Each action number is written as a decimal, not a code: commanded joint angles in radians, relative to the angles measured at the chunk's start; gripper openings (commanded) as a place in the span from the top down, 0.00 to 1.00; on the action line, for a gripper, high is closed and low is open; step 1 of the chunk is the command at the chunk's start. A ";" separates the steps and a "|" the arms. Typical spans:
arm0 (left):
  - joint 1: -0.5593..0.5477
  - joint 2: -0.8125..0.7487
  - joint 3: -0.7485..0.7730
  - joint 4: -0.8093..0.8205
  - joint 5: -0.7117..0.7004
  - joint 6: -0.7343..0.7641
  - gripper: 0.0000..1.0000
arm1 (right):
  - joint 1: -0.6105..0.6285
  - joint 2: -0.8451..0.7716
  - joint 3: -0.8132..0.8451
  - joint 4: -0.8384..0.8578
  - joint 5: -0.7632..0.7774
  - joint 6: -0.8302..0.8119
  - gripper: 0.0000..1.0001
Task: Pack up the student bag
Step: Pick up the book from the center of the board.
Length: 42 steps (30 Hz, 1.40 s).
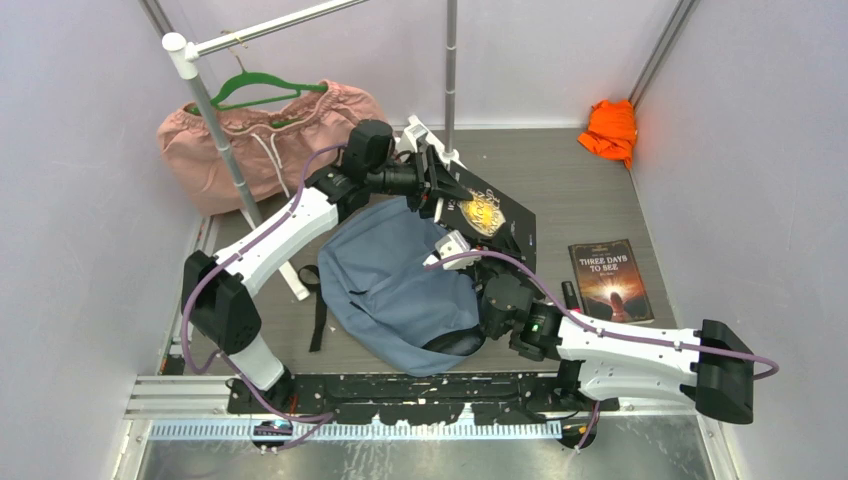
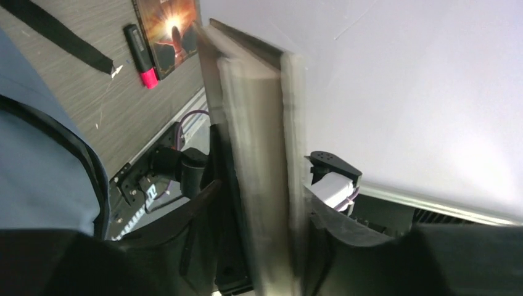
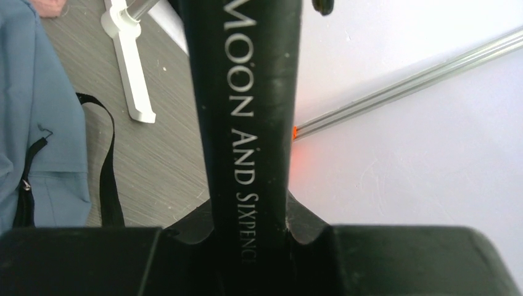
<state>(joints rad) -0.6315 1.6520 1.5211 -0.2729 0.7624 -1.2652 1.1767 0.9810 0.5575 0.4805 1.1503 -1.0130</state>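
The dusty-blue student bag [image 1: 400, 290] lies in the middle of the table, with black straps to its left. A black book [image 1: 492, 212], its spine reading "Moon and Sixpence" [image 3: 250, 105], is held up nearly flat just past the bag's far right side. My left gripper [image 1: 437, 185] is closing on the book's far end, and its page edges [image 2: 265, 154] sit between the jaws. My right gripper [image 1: 487, 262] is shut on the spine at the near end [image 3: 250, 216]. The bag also shows in the left wrist view [image 2: 37, 160] and the right wrist view [image 3: 37, 123].
A second book, "Three Days to See" [image 1: 610, 280], lies flat on the right, with a black and pink marker [image 2: 140, 55] beside it. A pink garment [image 1: 270, 135] on a green hanger hangs on a white rack at the back left. An orange cloth [image 1: 610, 130] lies in the back right corner.
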 commanded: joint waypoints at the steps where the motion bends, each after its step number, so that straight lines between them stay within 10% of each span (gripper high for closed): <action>1: -0.014 -0.012 0.017 0.086 0.029 0.009 0.68 | 0.010 0.018 0.032 0.156 0.022 -0.028 0.99; 3: -0.018 -0.011 0.019 0.078 0.026 0.021 0.96 | 0.009 0.024 0.045 0.138 0.034 -0.001 0.99; 6: -0.019 -0.016 0.023 0.061 0.028 0.061 1.00 | 0.010 0.017 0.063 0.099 0.053 0.052 0.93; 11: -0.014 -0.058 0.071 -0.013 0.009 0.167 1.00 | 0.009 -0.068 0.087 -0.072 0.040 0.246 0.27; 13: -0.014 -0.074 0.125 -0.114 -0.034 0.255 1.00 | 0.011 -0.126 0.138 -0.298 -0.003 0.421 0.16; 23: 0.006 -0.172 0.186 -0.266 -0.141 0.511 1.00 | 0.008 -0.336 0.333 -1.035 -0.394 1.127 0.07; 42: 0.050 -0.296 0.147 -0.403 -0.183 0.693 1.00 | -0.049 -0.413 0.315 -1.060 -0.619 1.523 0.00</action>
<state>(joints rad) -0.5976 1.4322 1.6524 -0.7742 0.5121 -0.5991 1.1679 0.4652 0.8249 -0.6121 0.5808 0.4347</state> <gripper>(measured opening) 0.218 0.996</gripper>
